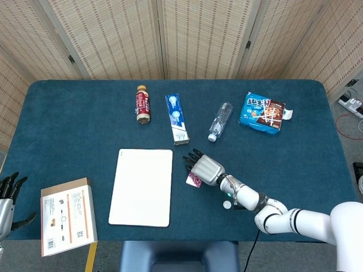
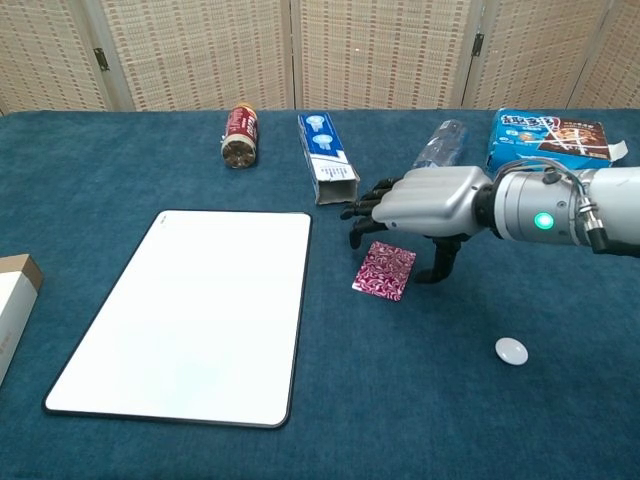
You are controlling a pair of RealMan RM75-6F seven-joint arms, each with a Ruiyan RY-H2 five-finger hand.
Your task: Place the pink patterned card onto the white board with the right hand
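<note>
The pink patterned card (image 2: 384, 271) lies flat on the blue table, a short way right of the white board (image 2: 195, 311). In the head view the card (image 1: 194, 181) is mostly covered by my right hand (image 1: 203, 168). That right hand (image 2: 420, 204) hovers just above the card's far edge, fingers spread and reaching left, thumb hanging down beside the card, holding nothing. The white board (image 1: 142, 186) is bare. My left hand (image 1: 8, 192) shows only at the left edge of the head view, fingers apart and empty.
Along the far side lie a red bottle (image 2: 238, 133), a toothpaste box (image 2: 327, 170), a clear bottle (image 2: 440, 144) and a blue snack bag (image 2: 547, 135). A small white disc (image 2: 511, 350) sits near my right forearm. A cardboard box (image 1: 67, 216) rests at the front left.
</note>
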